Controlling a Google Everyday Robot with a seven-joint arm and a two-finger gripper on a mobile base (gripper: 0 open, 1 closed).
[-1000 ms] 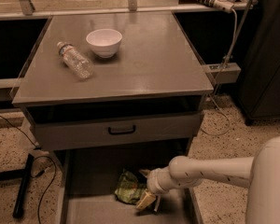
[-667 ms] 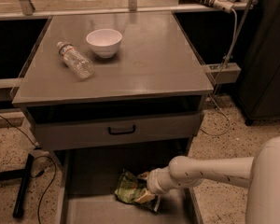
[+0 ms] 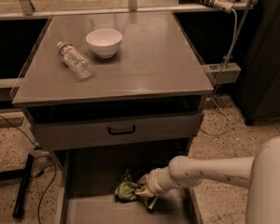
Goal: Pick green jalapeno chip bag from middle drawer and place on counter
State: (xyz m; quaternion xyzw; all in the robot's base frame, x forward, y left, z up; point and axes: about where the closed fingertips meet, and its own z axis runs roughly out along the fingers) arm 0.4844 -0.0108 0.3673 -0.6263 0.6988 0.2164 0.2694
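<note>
The green jalapeno chip bag point(image 3: 126, 191) lies crumpled on the floor of the open middle drawer point(image 3: 91, 210), at the bottom of the view. My gripper point(image 3: 146, 195) reaches in from the right, low inside the drawer. It is closed on the bag's right end, which it partly hides. The bag still rests on the drawer floor. The grey counter point(image 3: 149, 62) is the cabinet top above.
A white bowl point(image 3: 104, 42) and a clear plastic bottle point(image 3: 75, 59) lying on its side occupy the counter's back left. A shut drawer front with a black handle point(image 3: 122, 130) hangs over the open drawer. Cables and a black bar point(image 3: 23, 185) lie on the floor at left.
My gripper has stayed at the bag's right end and closed on it. The bag now looks more bunched up.
</note>
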